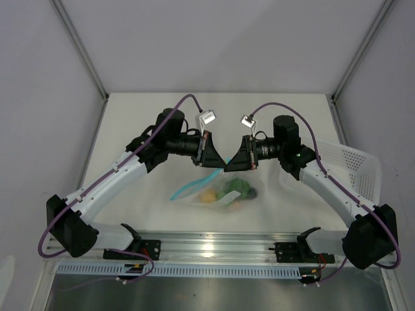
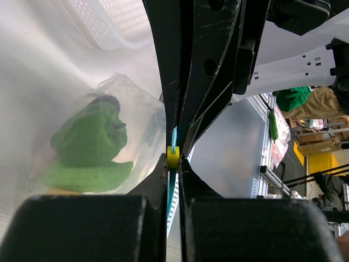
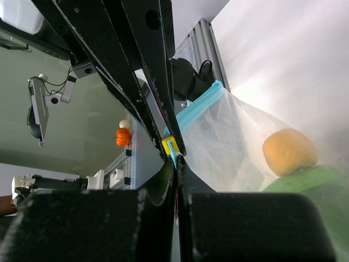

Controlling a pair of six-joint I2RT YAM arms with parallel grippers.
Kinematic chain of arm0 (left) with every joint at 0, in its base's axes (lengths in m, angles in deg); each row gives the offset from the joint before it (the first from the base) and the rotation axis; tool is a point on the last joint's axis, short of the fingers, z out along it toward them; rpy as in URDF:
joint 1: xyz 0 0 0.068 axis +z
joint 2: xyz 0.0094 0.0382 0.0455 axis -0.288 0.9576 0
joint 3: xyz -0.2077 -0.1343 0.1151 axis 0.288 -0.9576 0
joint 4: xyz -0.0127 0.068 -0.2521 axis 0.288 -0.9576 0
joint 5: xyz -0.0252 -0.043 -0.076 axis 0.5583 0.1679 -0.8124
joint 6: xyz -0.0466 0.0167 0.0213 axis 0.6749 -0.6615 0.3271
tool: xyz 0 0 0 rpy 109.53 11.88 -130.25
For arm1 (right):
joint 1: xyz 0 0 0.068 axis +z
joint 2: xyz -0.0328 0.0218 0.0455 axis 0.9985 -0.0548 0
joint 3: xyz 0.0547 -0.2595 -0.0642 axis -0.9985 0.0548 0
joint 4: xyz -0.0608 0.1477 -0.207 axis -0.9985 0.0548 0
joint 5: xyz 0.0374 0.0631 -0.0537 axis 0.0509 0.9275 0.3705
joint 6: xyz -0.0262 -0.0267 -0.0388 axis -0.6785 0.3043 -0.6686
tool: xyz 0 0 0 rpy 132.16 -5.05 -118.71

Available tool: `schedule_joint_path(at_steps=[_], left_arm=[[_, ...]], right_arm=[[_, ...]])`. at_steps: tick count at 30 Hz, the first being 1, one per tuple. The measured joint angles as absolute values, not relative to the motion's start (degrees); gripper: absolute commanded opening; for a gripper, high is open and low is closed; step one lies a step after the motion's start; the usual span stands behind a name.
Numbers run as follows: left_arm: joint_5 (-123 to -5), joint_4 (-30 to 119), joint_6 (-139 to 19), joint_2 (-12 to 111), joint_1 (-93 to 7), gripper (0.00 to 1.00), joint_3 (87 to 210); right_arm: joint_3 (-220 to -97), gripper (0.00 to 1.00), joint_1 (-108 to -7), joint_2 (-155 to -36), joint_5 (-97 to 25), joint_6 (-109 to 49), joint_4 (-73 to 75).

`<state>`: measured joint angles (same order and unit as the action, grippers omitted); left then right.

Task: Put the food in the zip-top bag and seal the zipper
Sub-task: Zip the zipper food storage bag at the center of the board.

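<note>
**Both grippers pinched on the bag mouth, food already inside**

Top view, centre-left: the left gripper [image 1: 218, 162] is closed tight on the zipper [image 1: 186, 189]. Its wrist view shows the light-blue strip clamped between the fingers, with a small yellow piece [image 2: 173, 156] at the tips, possibly a slider.

Centre: the zip-top bag [image 1: 217, 202] lies just below the two grippers, and the food [image 1: 237, 188] shows through its clear wall.

Centre-right: the right gripper [image 1: 235, 163] is likewise clamped on the strip, almost tip to tip with the left.

Far right: a white basket [image 1: 355, 165].

How much of the strip is already mated cannot be told. Sealing well probably means one grip anchoring while the other slides outward along a taut, straight strip, with even pressure and the food hanging clear of the mouth.
</note>
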<state>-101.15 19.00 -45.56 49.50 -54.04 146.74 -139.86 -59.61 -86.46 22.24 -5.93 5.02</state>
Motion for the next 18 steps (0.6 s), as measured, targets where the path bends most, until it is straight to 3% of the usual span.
schedule_joint_path(at_steps=[18], left_arm=[[-101.29, 16.11, -48.49, 50.81, -53.25, 0.00, 149.96]], right_arm=[[-136.23, 0.00, -60.77, -85.39, 17.97, 9.61, -6.12]])
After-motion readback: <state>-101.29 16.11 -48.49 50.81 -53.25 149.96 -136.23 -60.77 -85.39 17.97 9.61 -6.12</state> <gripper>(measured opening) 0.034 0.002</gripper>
